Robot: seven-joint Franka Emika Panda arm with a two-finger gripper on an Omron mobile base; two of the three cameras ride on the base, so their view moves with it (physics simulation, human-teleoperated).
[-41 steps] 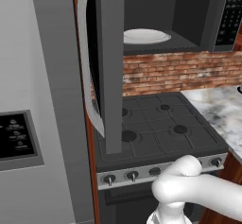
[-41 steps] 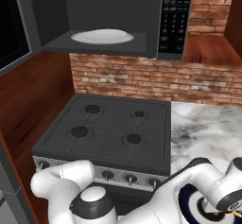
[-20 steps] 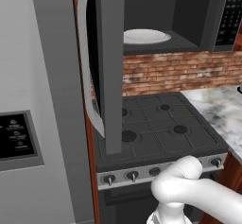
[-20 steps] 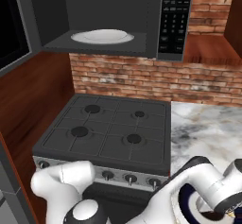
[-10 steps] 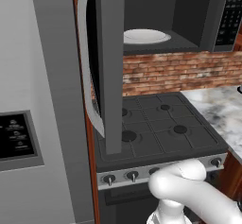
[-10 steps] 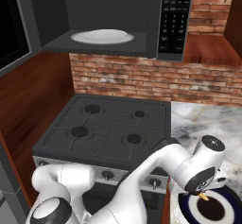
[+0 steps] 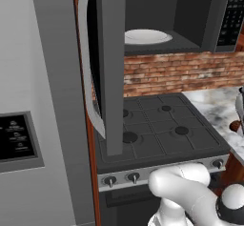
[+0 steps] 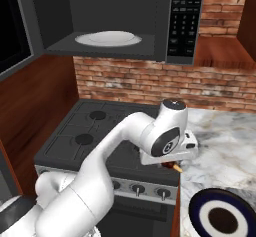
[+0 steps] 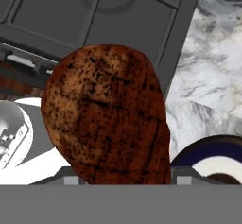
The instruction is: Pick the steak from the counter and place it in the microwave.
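The steak [image 9: 108, 116], a reddish-brown charred lump, sits large and close in the hand view, between my fingers, whose tips show on either side of it. In the right base view my gripper [image 8: 173, 165] is shut on the steak [image 8: 171, 167], which hangs just under the white hand, above the seam between stove and counter [image 8: 227, 136]. The steak [image 7: 235, 125] also peeks in at the right edge of the left base view. Above and to the left, the microwave [image 8: 165, 26] stands open, with a round white plate [image 8: 107, 38] in its cavity.
The microwave door [image 7: 112, 67] with its curved grey handle juts forward at the left, beside the grey fridge [image 7: 33, 101]. A black gas stovetop [image 8: 95, 131] lies under the microwave. A dark blue-rimmed plate [image 8: 222, 216] rests on the counter near its front edge.
The arm has swung up from low at the right. The hand has risen and moved left toward the stove's edge with the steak in its fingers.
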